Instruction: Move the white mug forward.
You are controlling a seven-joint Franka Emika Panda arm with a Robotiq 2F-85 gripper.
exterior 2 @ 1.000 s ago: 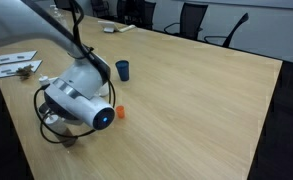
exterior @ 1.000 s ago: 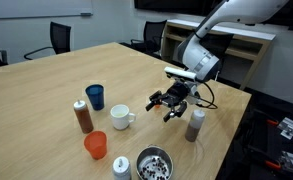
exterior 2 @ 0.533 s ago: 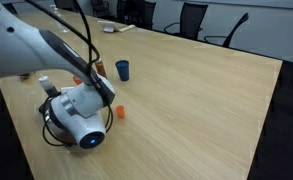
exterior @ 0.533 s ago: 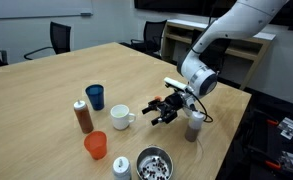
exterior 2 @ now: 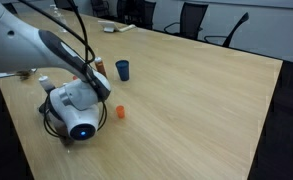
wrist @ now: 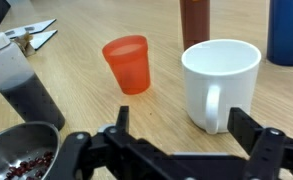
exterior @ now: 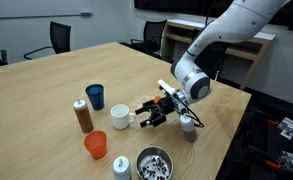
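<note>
Approach phase. The gripper [exterior: 149, 113] hangs low over the table [exterior: 46, 90], jaws spread wide and holding nothing, just beside the white mug [exterior: 121, 117] but apart from it. In the wrist view the mug stands upright ahead of the fingers, off-centre between them, its handle [wrist: 214, 108] turned toward the camera; the orange cup [wrist: 127, 64] stands nearby. The next move probably calls for a small sideways correction, an advance until the jaws straddle the mug, then closure.

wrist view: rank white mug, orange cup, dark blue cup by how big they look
1. white mug, largest, though it is nearest the camera
2. orange cup
unranked: dark blue cup, cropped by the frame edge
</note>
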